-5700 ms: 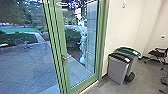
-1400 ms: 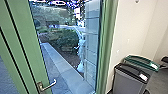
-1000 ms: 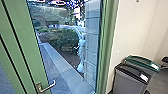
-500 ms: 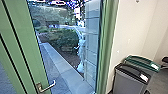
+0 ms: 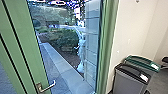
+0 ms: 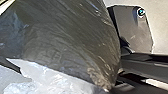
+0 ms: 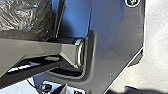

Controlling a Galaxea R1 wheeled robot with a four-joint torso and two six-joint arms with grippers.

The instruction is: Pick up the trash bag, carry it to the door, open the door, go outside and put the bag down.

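At a glass door [image 5: 37, 60] in a green frame [image 5: 108, 45], a silver lever handle [image 5: 47, 86] juts from the near upright, low in the head view. Beyond the glass, a pale paved strip [image 5: 58, 62] runs beside a planting bed with a dark green hedge [image 5: 63, 40], and a light, tile-patterned surface [image 5: 92, 37] rises next to the frame. To the right of the doorway, a grey bin [image 5: 127, 80] with a black lid stands near a white wall [image 5: 135, 30], close beside a second bin [image 5: 142, 61] topped in green. The dark edge of a chair [image 5: 165, 60] shows at far right. Near the robot's body, the trash bag [image 6: 62, 45], dark, thin and creased, spreads large in the left wrist view and narrows toward a gathered end, with whitish, crinkled material [image 6: 25, 77] beside it. Wrinkled dark plastic [image 7: 25, 17] also shows next to the robot's plate in the right wrist view. Whether the fingers, left or right, are spread or pinching the bag cannot be told.
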